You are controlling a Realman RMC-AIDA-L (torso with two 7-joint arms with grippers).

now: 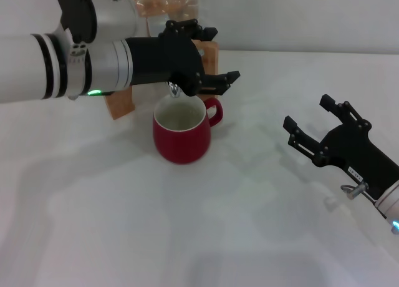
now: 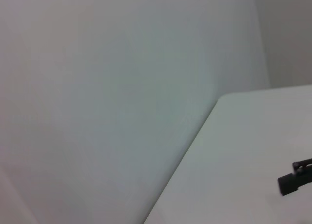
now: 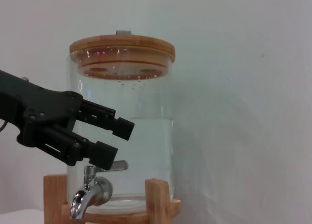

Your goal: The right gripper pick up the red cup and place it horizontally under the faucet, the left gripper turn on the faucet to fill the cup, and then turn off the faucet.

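Nearest, on the right, the right gripper, a black two-finger claw, hovers over the white counter with its jaws spread wide and holding nothing, well apart from the cup. Farther in, left of centre, the squat dark-red ceramic cup stands upright on the counter, its handle turned to the far right, directly below the small chrome faucet. Beyond it the left gripper, the matching black claw, reaches in at the faucet's lever with its jaws parted above it, apparently not yet clamped. The clear glass water jar sits farthest, on its wooden stand.

The risk, I'd judge, is a hard sideways push on the lever shifting the stand, sending water past the rim, or overfilling through late closing. The counter's near and right sides offer ample room; the far wall sits close behind the jar.
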